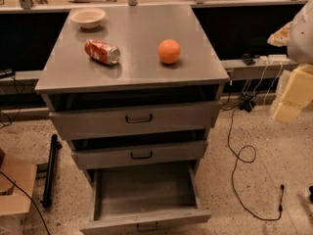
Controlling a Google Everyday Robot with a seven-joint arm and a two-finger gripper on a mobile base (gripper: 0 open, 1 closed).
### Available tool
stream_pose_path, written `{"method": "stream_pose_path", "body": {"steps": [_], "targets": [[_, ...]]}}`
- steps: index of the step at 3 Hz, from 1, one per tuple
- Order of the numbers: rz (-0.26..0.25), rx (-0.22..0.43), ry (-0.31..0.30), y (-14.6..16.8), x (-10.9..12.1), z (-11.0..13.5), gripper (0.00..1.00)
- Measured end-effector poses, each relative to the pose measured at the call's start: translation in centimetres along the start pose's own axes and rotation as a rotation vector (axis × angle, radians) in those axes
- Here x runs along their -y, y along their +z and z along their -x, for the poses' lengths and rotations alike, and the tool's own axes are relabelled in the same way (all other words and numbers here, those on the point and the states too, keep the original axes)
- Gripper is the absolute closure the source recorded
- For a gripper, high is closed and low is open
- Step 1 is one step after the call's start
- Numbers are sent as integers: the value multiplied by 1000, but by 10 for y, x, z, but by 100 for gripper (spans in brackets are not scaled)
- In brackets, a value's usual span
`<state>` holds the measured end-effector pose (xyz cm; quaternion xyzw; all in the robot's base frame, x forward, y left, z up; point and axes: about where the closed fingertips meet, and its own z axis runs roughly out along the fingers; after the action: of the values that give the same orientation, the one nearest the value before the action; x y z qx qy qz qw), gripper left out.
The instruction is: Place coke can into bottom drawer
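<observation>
Speckled flooring [274,170] surrounds a grey metal desk [142,28] whose bottom drawer [144,187] stands pulled out, with the two shallower drawers above it slightly ajar. The robot's pale hand [292,94] hangs at the far right, beyond the desk's side; I cannot tell whether it is apart or together. A black cable [239,155] loops across the floor beneath it. A bowl [88,17] sits at the back left. An orange [169,51] rests between the hand and the coke can [102,52]. The can lies on its side on the desk, well left of the hand, with its silver end pointing front-right.
</observation>
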<state>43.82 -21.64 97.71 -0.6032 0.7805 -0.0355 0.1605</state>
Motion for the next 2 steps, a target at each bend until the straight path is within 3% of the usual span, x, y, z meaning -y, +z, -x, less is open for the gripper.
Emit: {"method": "stream_pose_path", "body": {"steps": [2], "targets": [[-3, 37, -4, 15, 7, 15, 0]]}}
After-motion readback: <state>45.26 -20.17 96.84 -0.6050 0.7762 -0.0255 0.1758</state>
